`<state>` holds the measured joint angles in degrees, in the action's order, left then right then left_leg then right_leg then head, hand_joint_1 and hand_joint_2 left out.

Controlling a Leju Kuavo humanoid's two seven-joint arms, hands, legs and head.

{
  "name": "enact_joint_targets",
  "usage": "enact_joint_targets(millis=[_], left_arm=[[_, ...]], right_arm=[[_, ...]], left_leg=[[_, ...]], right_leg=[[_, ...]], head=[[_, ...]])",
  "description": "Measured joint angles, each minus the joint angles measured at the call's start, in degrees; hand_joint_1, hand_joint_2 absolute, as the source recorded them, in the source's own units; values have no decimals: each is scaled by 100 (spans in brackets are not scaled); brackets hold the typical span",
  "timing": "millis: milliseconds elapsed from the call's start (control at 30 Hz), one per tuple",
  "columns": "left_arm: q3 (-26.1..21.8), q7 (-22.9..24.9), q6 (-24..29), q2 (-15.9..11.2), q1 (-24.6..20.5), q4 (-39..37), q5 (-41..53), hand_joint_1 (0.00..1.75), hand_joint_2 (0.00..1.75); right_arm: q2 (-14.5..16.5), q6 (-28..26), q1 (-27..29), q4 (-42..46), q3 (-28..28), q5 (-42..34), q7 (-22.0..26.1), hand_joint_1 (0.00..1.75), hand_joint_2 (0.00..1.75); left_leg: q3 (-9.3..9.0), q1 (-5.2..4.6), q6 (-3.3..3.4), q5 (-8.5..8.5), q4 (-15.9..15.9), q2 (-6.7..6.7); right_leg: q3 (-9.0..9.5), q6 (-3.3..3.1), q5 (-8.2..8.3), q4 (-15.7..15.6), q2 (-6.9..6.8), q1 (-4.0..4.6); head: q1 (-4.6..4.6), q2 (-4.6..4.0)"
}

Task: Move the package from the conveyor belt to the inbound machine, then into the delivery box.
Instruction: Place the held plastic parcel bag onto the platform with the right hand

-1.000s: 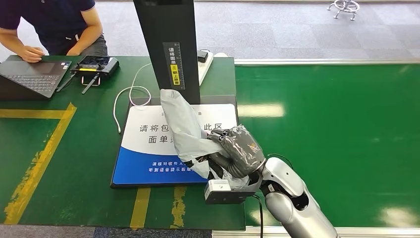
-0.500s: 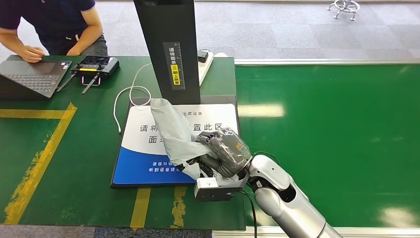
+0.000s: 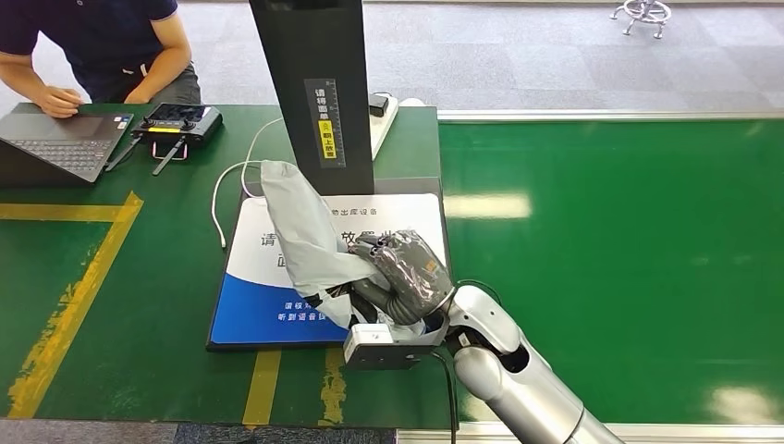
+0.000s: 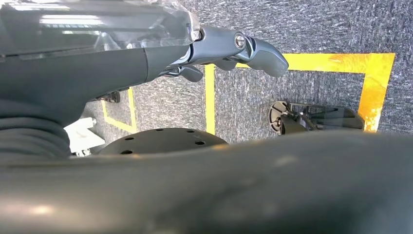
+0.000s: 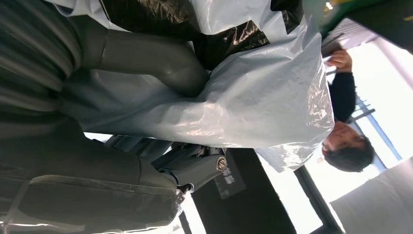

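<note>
While your right hand [image 3: 402, 277] holds the package [image 3: 300, 236], the grey bag sticks up and away from the fingers, out over the inbound machine's [image 3: 319, 83] white and blue pad [image 3: 250, 310]. The thumb [image 5: 160, 61] presses into the soft plastic and the fingers wrap one end. The bag looks light, floppy and a bit slippery, so it may sag or slide. I think a hold nearer the middle would keep it steadier. Lay it flat on the pad just past your fingertips. Your left hand [image 4: 229, 48] hangs low by the floor, holding nothing, fingers loose.
</note>
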<state>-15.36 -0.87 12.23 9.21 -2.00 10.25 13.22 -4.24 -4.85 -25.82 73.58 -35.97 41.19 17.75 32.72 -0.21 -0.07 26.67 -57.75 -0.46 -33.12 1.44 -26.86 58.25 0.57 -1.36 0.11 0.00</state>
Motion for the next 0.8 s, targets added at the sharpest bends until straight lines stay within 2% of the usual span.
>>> enact_joint_targets(millis=[300, 567, 800], left_arm=[[2, 9, 61, -1, -5, 0, -5, 0, 0], [-1, 3, 102, 1, -6, 0, -19, 0, 0], [2, -26, 78, 5, -11, -1, 88, 0, 0]], right_arm=[[350, 9, -378, -172, -282, -352, 341, 175, 175], [581, 45, -601, -335, -491, -422, 348, 175, 175], [833, -39, -828, -932, -664, -526, 263, 175, 175]], left_leg=[[-1, 0, -2, -2, 0, 0], [0, 1, -2, -2, 0, 0], [-1, 2, -2, -3, 0, 0]], right_leg=[[0, 0, 1, 0, 0, 0], [0, 0, 1, 1, 0, 0], [0, 0, 1, 1, 0, 1]], head=[[-1, 0], [-1, 0], [-1, 0]])
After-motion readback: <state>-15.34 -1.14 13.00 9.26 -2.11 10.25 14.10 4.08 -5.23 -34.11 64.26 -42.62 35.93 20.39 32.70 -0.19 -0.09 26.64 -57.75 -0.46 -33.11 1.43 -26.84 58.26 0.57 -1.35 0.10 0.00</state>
